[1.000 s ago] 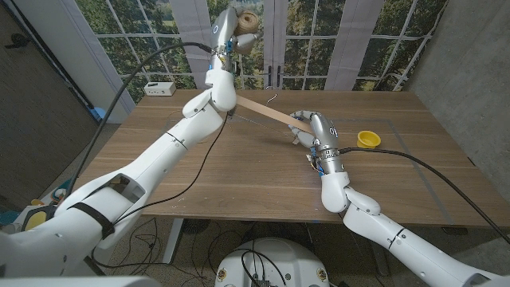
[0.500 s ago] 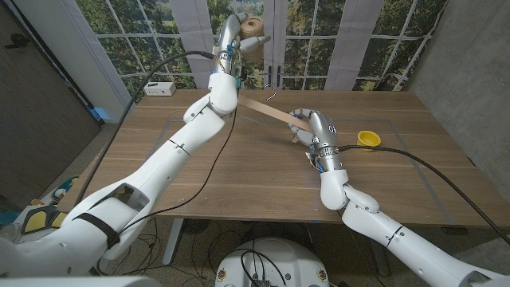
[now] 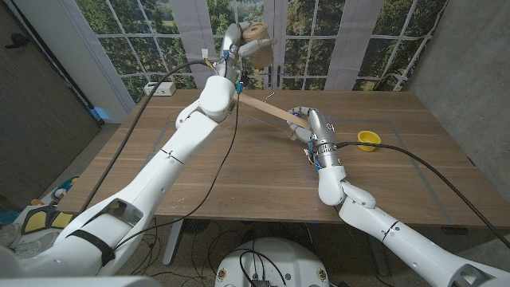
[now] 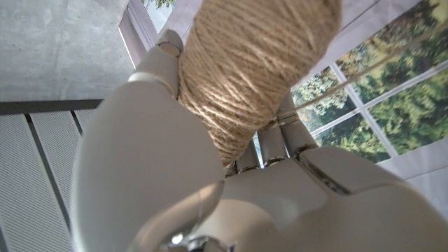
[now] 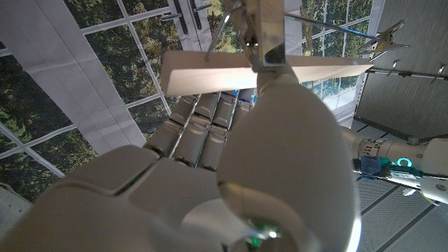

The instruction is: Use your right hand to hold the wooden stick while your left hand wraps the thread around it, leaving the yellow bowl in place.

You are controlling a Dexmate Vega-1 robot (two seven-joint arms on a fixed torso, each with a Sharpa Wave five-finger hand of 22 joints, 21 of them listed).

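My right hand (image 3: pixel 304 119) grips one end of the flat wooden stick (image 3: pixel 263 109), which slants up and away over the table toward my left arm. The same stick (image 5: pixel 210 68) crosses above my right hand (image 5: pixel 231 168) in the right wrist view, with thread and a metal clip near it. My left hand (image 3: pixel 241 41) is raised high above the table's far side and holds the ball of jute thread (image 3: pixel 256 33). In the left wrist view the thread ball (image 4: pixel 252 63) sits between the fingers of that hand (image 4: pixel 231 189). The yellow bowl (image 3: pixel 367 139) stands on the table to the right of my right hand.
A white box (image 3: pixel 159 88) sits at the far left corner of the wooden table (image 3: pixel 239 175). Windows line the wall behind. My left arm (image 5: pixel 399 157) appears in the right wrist view.
My left hand with the thread ball has moved to the right and slightly back toward me above the stick's far end. My right hand and the stick have barely moved.
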